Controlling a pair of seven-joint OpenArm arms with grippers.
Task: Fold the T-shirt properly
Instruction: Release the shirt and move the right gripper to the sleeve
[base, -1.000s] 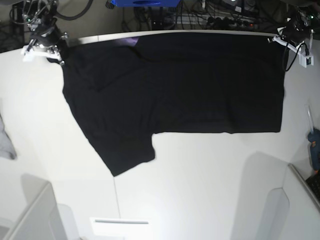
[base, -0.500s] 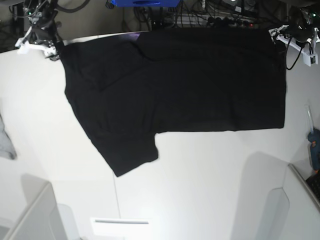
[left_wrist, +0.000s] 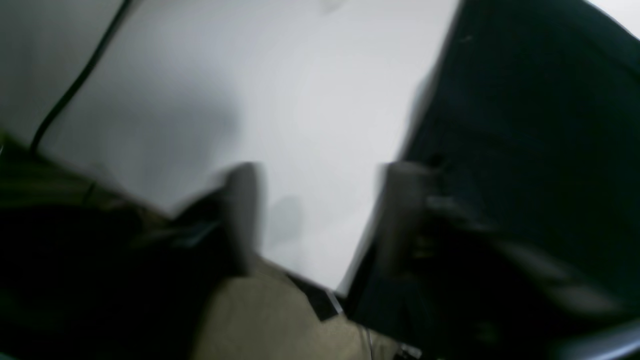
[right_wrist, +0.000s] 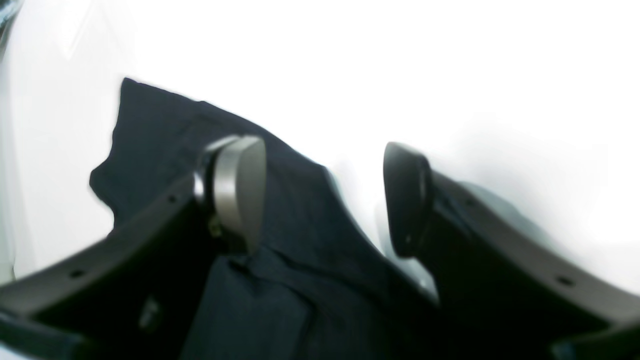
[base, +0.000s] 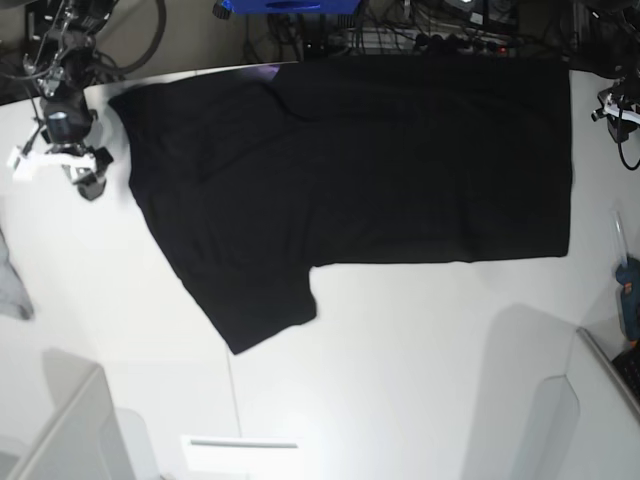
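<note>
The black T-shirt lies spread flat on the white table, plain side up, with one sleeve pointing to the front left. A sliver of purple print shows at its far edge. My right gripper is open and empty, just off the shirt's left edge; in the right wrist view the jaws stand apart above the cloth. My left gripper is open beside the shirt's right edge; the blurred left wrist view shows it over bare table, the cloth to one side.
A small light-grey cloth lies at the left edge. A teal tool sits at the right edge. White bins stand at the front left and front right. Cables and a blue object lie behind the table.
Both grippers have let go of the shirt's far corners and opened. The right gripper moved toward the front along the shirt's left edge; the left gripper moved out to the right. The shirt lies flat.
</note>
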